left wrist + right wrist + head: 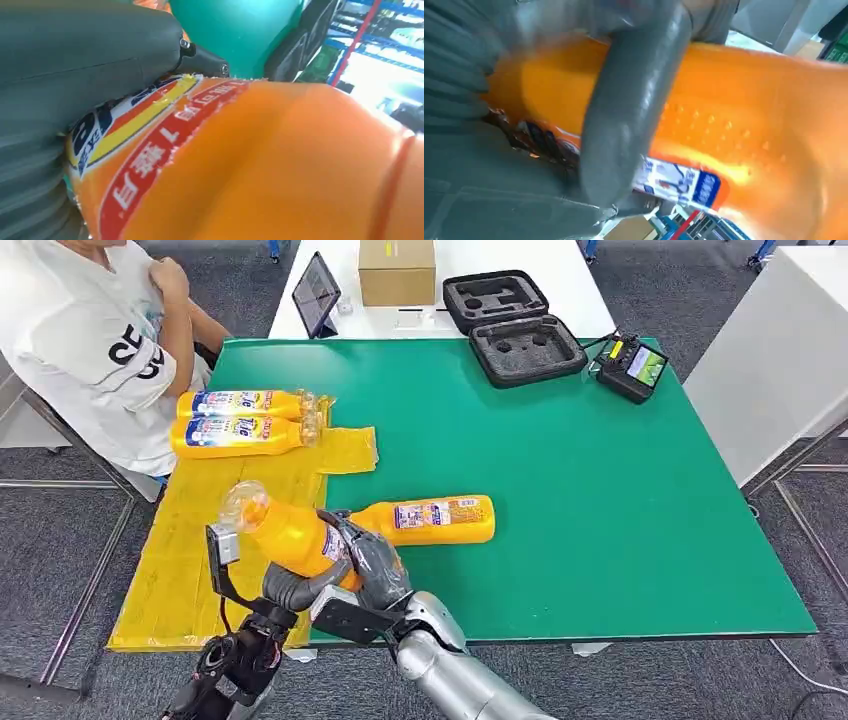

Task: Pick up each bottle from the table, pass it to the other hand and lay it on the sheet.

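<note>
An orange bottle with a clear cap hangs tilted above the front edge of the table, over the edge of the yellow sheet. Both hands hold it: my left hand grips it from below, and my right hand wraps its lower end. Close up, the thick thumb of the left hand lies on the bottle beside its label. A thumb of the right hand crosses the bottle. Another orange bottle lies on the green table. Two bottles lie side by side on the sheet's far end.
A person in a white shirt sits at the table's far left corner, close to the sheet. At the back stand a tablet, a cardboard box, an open black foam case and a controller.
</note>
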Robot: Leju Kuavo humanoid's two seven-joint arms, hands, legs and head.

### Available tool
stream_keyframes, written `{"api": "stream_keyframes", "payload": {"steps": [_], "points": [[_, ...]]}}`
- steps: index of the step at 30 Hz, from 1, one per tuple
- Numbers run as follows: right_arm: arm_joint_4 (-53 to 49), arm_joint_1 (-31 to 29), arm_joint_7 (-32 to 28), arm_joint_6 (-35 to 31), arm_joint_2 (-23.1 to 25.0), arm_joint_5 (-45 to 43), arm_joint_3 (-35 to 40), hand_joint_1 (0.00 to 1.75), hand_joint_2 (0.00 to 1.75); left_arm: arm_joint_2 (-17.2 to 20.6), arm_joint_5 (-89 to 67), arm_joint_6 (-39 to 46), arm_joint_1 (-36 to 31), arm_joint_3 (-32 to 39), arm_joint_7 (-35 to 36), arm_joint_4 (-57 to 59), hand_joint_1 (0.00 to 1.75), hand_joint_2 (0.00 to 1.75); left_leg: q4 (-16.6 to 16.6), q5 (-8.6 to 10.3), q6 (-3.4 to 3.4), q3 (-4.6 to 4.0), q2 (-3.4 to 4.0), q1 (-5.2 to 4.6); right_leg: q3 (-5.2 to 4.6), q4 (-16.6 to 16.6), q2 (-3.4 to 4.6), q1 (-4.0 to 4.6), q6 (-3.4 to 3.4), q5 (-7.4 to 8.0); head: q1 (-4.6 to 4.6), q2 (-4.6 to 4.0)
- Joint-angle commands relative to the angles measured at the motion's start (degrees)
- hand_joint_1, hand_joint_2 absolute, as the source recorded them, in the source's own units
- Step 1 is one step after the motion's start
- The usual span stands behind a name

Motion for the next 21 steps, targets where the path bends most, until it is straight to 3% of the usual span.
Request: {"api": "stream_keyframes", "payload": {"steps": [1, 2, 6, 9, 11, 13, 18, 21], "points": [[-5.92, 4.17, -1.62, -8.28, -1.51, 5.51, 4.39, 0.00, 0.00, -1.60, -2.26, 3.58, -4.04, 2.08, -2.30, -1.41, 1.75, 1.75, 0.01, -0.06, -0.05, 0.11, -0.24, 0.07, 0.20, -0.03, -0.19, 0.07, -0.03, -0.11, 0.00, 0.00], [-9.29, 5.19, -1.60, -11.54, -2.21, 7.15, 4.86, 0.00, 0.00, -1.64, -2.22, 3.74, -4.19, 2.74, -2.32, -1.11, 1.75, 1.75, 0.02, -0.10, -0.06, 0.19, -0.29, 0.07, 0.29, -0.01, -0.23, 0.06, -0.04, -0.16, 0.00, 0.00], [-13.20, 6.27, 0.10, -11.97, -3.23, 8.46, 5.55, 0.00, 0.00, -1.50, -2.12, 3.65, -4.51, 3.35, -2.17, -0.45, 1.75, 1.75, 0.04, -0.10, -0.06, 0.17, -0.26, 0.07, 0.26, 0.00, -0.19, 0.06, -0.04, -0.15, 0.04, 0.00], [-25.97, 12.31, -4.13, -12.74, -0.27, 22.07, -5.71, 0.00, 0.00, -1.88, -2.78, 6.24, -5.20, 4.80, -3.10, 0.51, 1.75, 1.75, 0.02, -0.06, -0.04, 0.08, -0.22, 0.05, 0.18, 0.00, -0.17, 0.04, -0.03, -0.10, 0.00, 0.00], [-32.55, 13.99, -4.13, -12.74, 0.16, 24.43, -6.97, 0.00, 0.00, -1.78, -2.28, 6.95, -6.28, 5.67, -3.01, 1.55, 1.75, 1.75, 0.05, -0.13, -0.07, 0.19, -0.34, 0.08, 0.31, 0.03, -0.26, 0.07, -0.07, -0.20, 0.02, 0.00], [-36.71, 14.65, -4.13, -12.74, -0.19, 23.73, -6.43, 0.00, 0.00, -1.72, -2.22, 8.07, -6.99, 6.79, -3.38, 2.41, 1.75, 1.75, 0.06, -0.03, -0.05, -0.07, -0.29, 0.04, 0.04, 0.06, -0.26, 0.02, -0.04, -0.11, 0.07, 0.00], [-40.33, 15.48, -4.13, -12.74, -0.27, 23.68, -5.40, 0.00, 0.00, -1.60, -4.41, 13.29, -6.52, 10.12, -6.71, 2.55, 1.75, 1.75, 0.02, -0.18, -0.11, 0.25, 0.09, 0.14, 0.27, -0.04, 0.09, 0.11, -0.10, -0.10, 0.07, 0.00], [-44.72, 16.75, -4.13, -12.74, -0.93, 23.25, -4.10, 0.00, 0.00, -1.18, -9.29, 19.15, -6.35, 12.60, -10.43, 2.68, 1.75, 1.75, -0.02, -0.16, -0.13, 0.34, -0.11, 0.08, 0.41, -0.01, -0.11, 0.06, -0.10, -0.21, 0.07, 0.00]]}}
